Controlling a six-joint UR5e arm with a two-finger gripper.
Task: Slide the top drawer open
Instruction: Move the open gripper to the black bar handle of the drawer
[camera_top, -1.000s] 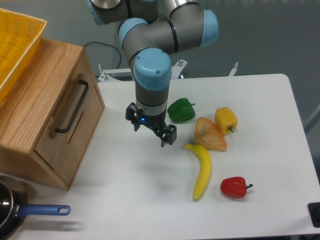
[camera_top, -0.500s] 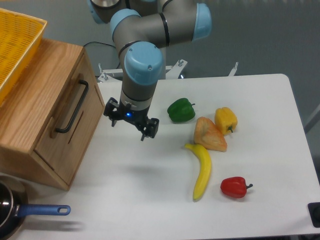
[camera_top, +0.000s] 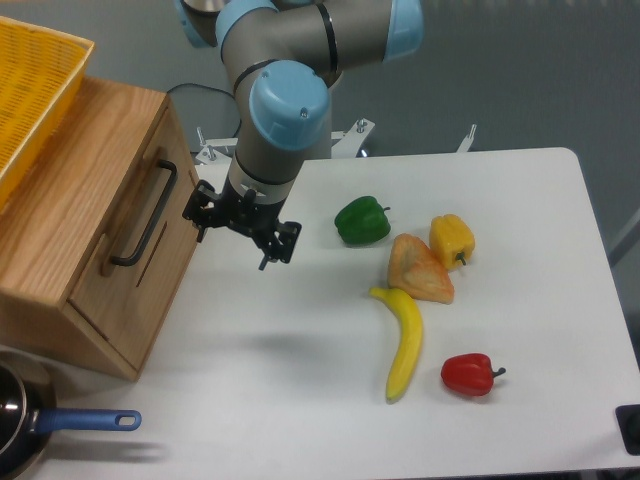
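A: Where is the top drawer (camera_top: 140, 235)?
B: Closed in the wooden cabinet (camera_top: 70, 190) at the tabletop's (camera_top: 300, 390) left, black bar handle (camera_top: 145, 215) facing the gripper (camera_top: 240, 228).
A: And the jaws?
B: Spread, holding nothing, hovering just beside the drawer front.

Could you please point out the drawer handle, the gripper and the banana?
drawer handle (camera_top: 146, 216), fixed camera, middle of the black bar
gripper (camera_top: 238, 226), fixed camera, midway between its fingertips
banana (camera_top: 404, 345), fixed camera, middle of its body
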